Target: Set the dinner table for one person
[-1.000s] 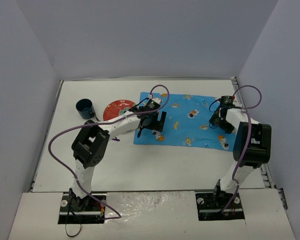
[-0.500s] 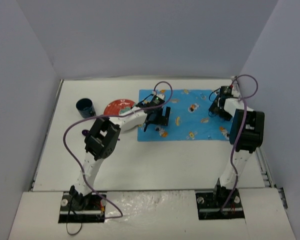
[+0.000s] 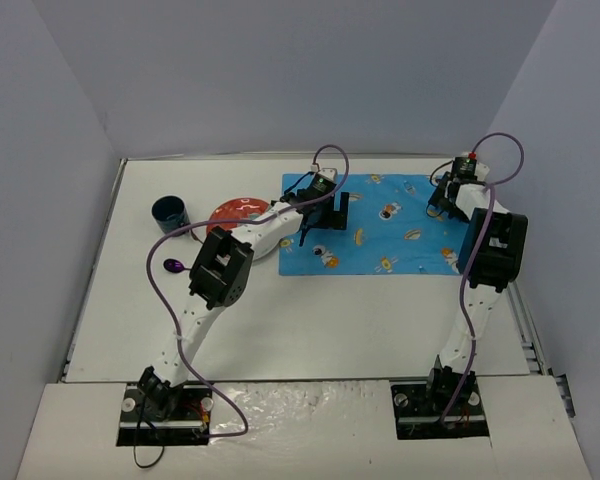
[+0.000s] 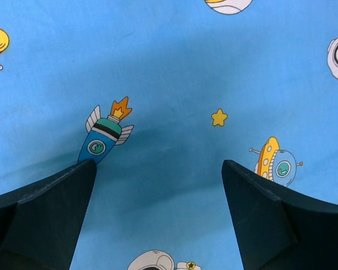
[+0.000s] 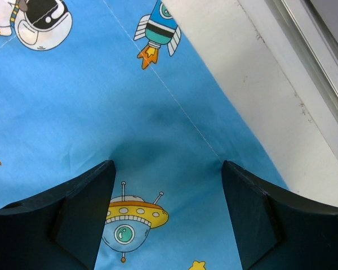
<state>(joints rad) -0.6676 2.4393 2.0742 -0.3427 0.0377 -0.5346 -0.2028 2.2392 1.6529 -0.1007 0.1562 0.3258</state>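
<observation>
So, L gripper (image 4: 158, 164): fingers are standing wide apart, holding nothing.
R gripper (image 5: 168, 164): also gaping wide, holding nothing.
blue mat (image 3: 400, 240): lying flat right under both grippers.
dinner table (image 3: 280, 320): lying under the mat; bare white is showing just right of R gripper.
red plate (image 3: 228, 213): sitting near L gripper, to its left.

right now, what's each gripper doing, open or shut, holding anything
Left gripper: open, fingers spread over the blue mat, holding nothing.
Right gripper: open over the same mat, holding nothing.
</observation>
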